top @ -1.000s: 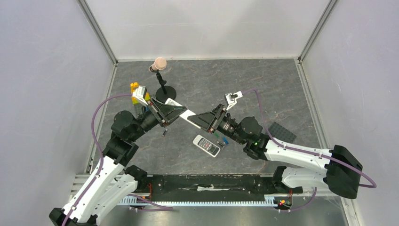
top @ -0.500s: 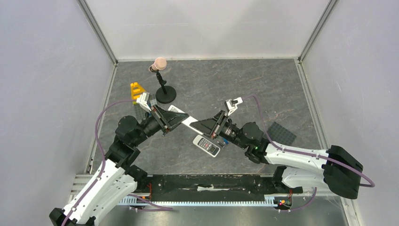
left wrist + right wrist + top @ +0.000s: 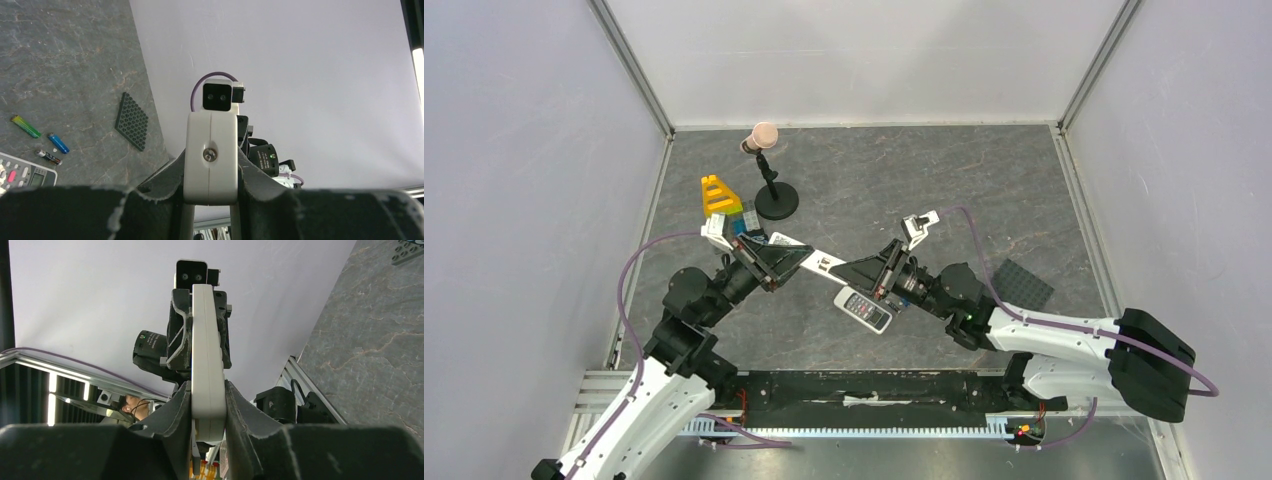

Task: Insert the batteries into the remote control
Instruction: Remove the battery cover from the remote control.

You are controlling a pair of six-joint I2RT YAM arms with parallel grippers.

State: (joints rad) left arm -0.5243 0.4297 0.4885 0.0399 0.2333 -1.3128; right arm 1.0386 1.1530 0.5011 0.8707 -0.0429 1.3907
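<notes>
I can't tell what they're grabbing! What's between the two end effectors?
A long white remote, seen best in the top view. The left end effector and the right end effector each clamp one end of it.

Black ball-topped stand (image 3: 775, 203), yellow block (image 3: 715, 192), dark studded plate (image 3: 1021, 283), slim white remote (image 3: 824, 262).

Between my left gripper (image 3: 808, 259) and right gripper (image 3: 840, 272): long remote (image 3: 824, 264). The remote control (image 3: 863, 309) lies just near of it, with batteries (image 3: 58, 143) right of that.
</notes>
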